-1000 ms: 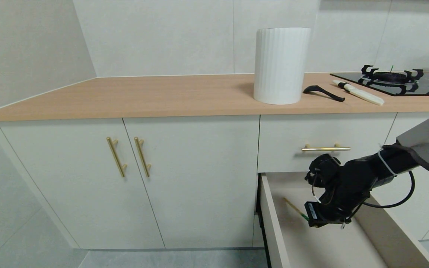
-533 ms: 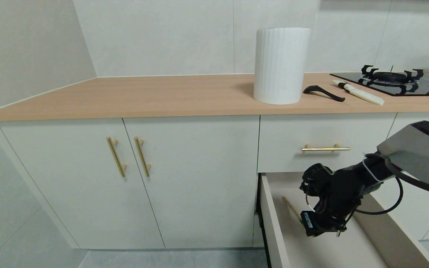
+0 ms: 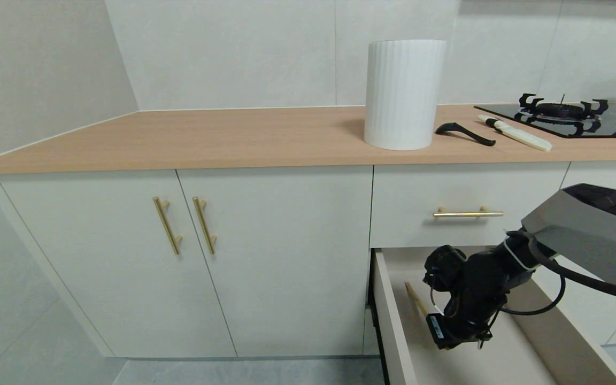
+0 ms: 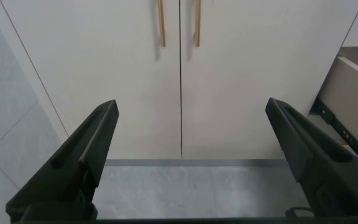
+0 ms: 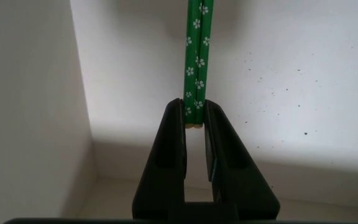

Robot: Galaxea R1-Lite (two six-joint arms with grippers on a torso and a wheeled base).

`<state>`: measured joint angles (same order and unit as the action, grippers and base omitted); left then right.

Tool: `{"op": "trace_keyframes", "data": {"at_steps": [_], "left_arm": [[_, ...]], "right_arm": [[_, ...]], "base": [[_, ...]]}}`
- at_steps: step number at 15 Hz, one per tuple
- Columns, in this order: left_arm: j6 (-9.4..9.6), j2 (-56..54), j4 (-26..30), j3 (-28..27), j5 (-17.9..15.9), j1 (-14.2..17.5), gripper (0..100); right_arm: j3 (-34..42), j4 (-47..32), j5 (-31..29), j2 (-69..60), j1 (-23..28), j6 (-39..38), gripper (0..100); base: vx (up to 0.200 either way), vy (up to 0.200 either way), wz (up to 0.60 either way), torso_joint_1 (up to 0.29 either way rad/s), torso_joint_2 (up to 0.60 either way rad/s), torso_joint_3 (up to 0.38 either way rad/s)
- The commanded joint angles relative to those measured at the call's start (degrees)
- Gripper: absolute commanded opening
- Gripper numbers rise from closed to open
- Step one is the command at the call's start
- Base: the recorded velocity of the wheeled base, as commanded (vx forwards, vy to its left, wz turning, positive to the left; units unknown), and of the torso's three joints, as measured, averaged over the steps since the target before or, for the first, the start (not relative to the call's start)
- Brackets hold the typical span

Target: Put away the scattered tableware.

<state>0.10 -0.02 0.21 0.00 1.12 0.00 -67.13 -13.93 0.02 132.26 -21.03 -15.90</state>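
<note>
A pair of green chopsticks (image 5: 196, 56) with a white flower pattern is pinched at one end by my right gripper (image 5: 194, 115), which is shut on them. In the head view that gripper (image 3: 439, 329) hangs inside the open drawer (image 3: 388, 315), near its left wall, and the chopsticks' tan ends (image 3: 415, 299) slope up and to the left from it. On the wooden counter lie a black spoon (image 3: 464, 132) and a white knife (image 3: 514, 133). My left gripper (image 4: 191, 130) is open and holds nothing, facing the cabinet doors (image 4: 241, 68).
A tall white ribbed cylinder (image 3: 404, 93) stands on the counter (image 3: 206, 139) beside the spoon. A black gas hob (image 3: 575, 115) sits at the far right. A shut drawer with a gold handle (image 3: 468, 214) lies just above the open one.
My right arm has moved left and lower into the drawer, carrying the chopsticks closer to the drawer's left wall and floor.
</note>
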Motion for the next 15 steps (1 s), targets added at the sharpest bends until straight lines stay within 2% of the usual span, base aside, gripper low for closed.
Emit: {"op": "trace_keyframes", "data": {"at_steps": [1, 7, 8, 15], "left_arm": [[-0.01, 0.02, 0.06, 0.0, 0.02, 0.0, 100], [-0.01, 0.02, 0.06, 0.0, 0.02, 0.0, 100], [-0.01, 0.02, -0.03, 0.0, 0.02, 0.0, 100], [-0.01, 0.02, -0.03, 0.0, 0.02, 0.0, 100]], "right_arm": [[-0.01, -0.04, -0.11, 0.28, -0.06, -0.01, 0], [-0.01, -0.04, -0.11, 0.28, -0.06, -0.01, 0], [-0.01, -0.04, -0.11, 0.28, -0.06, -0.01, 100], [-0.1, -0.04, -0.11, 0.2, -0.06, -0.1, 100]], "base": [[0.0, 0.0, 0.0, 0.0, 0.0, 0.0], [0.0, 0.0, 0.0, 0.0, 0.0, 0.0], [0.0, 0.0, 0.0, 0.0, 0.0, 0.0], [0.0, 0.0, 0.0, 0.0, 0.0, 0.0]]}}
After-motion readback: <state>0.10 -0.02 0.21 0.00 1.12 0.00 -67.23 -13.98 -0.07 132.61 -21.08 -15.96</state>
